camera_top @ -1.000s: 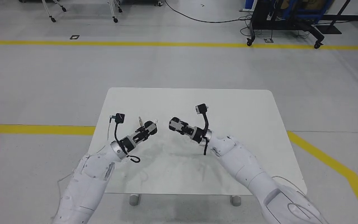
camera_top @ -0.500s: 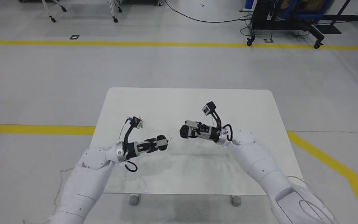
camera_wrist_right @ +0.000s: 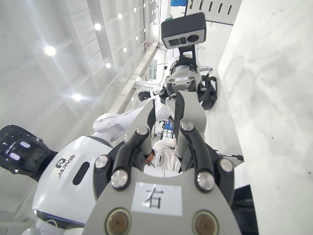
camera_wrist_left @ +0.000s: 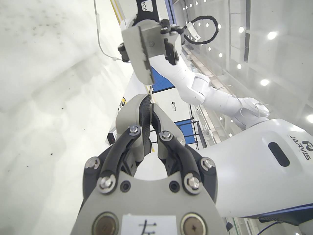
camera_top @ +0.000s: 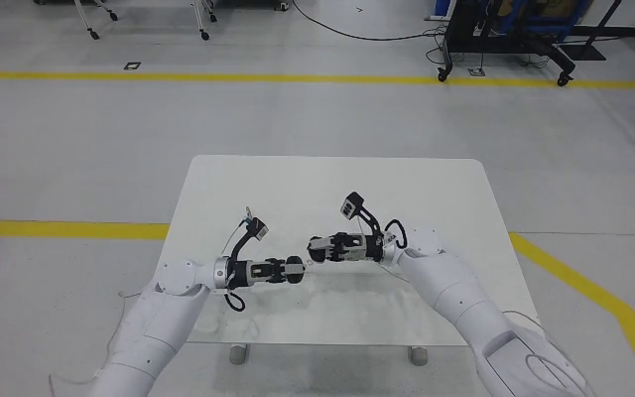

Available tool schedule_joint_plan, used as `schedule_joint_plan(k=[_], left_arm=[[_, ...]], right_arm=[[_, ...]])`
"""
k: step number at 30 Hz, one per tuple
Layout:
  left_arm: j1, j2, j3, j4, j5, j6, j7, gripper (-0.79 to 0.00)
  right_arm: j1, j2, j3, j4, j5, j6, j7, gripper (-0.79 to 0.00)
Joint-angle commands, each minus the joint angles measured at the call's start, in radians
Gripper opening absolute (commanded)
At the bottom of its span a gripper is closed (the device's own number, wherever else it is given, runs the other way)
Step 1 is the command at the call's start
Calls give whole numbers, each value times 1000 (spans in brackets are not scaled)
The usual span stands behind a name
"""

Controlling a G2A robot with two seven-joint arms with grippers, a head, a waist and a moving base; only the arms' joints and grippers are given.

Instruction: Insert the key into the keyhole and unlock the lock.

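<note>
My left gripper (camera_top: pixel 296 268) hovers over the middle of the white table (camera_top: pixel 427 189), shut on a thin metal key (camera_wrist_left: pixel 151 93) whose blade sticks out past the fingertips. In the left wrist view, that gripper (camera_wrist_left: pixel 149 103) points at my right gripper (camera_wrist_left: pixel 159 59), which is slightly open and empty. The key's tip is just short of the right gripper, close to one right finger (camera_wrist_left: pixel 137 54). From above, my right gripper (camera_top: pixel 314 248) faces the left one nearly tip to tip. My right gripper (camera_wrist_right: pixel 168 99) holds nothing in its own wrist view.
The white table stands on a grey floor with yellow lines (camera_top: pixel 298 77). A black wheeled frame (camera_top: pixel 516 40) stands far back on the right, well away from the arms.
Both grippers have swung inward and lowered toward the table's middle. The gap between them has closed from wide to almost touching, with the key now pointing at the right gripper.
</note>
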Motion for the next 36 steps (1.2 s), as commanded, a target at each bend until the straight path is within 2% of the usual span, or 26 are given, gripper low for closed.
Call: schedule_joint_plan(k=[1, 3, 7, 10, 13, 16, 19, 29, 32, 36], left_arm=[[-4, -2, 9, 10, -13, -1, 1, -785], [-8, -3, 15, 16, -31, -1, 1, -785], [-14, -3, 18, 23, -66, 6, -6, -785], [-17, -2, 21, 24, -79, 10, -10, -785], [-18, 2, 22, 28, -60, -1, 1, -785], [-18, 3, 27, 29, -59, -5, 5, -785], [-21, 3, 35, 30, -51, -6, 6, -785], [-28, 8, 43, 38, -48, -10, 10, -785], [-29, 10, 44, 39, -46, -15, 15, -785], [-30, 12, 47, 38, -48, -15, 15, -785]], right_arm=[[0, 2, 1, 0, -5, 10, 10, -671], [1, 3, 2, 1, -12, 15, 15, -631], [8, 3, -2, 19, -44, 9, 9, -431], [15, 1, -7, 34, -71, -6, -11, -403], [18, -2, -10, 36, -81, -11, -12, -428], [20, -3, -19, 19, -103, -9, -9, -533], [19, -4, -28, 2, -129, -9, -10, -573], [9, -1, -22, -24, -154, -12, -26, -545], [7, 0, -19, -25, -159, -13, -31, -563], [7, 2, -16, -23, -178, -15, -45, -631]])
